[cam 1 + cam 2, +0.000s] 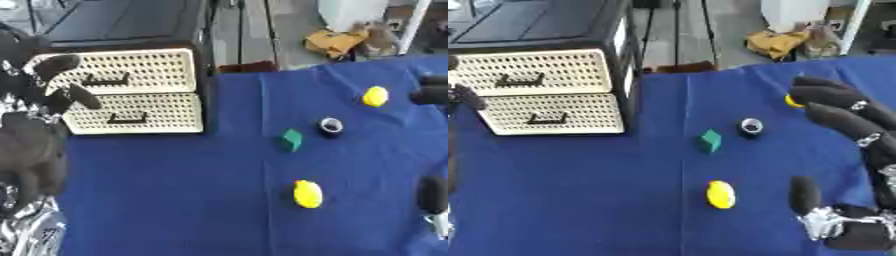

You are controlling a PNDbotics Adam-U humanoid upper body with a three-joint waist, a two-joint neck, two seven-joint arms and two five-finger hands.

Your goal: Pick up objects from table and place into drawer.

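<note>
Small light pieces wait, drawers shut

Yellow oval lies at table centre, probably light and slick: pinch its narrow sides. Green block at twelve o'clock; drawer at ten. Right hand spread, empty; left hand relaxed

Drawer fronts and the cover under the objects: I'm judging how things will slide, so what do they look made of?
The drawer fronts look like cream moulded plastic: a regular grid of small holes, dark handles. The table cover looks like matte blue cloth, with soft creases and no glare.
</note>
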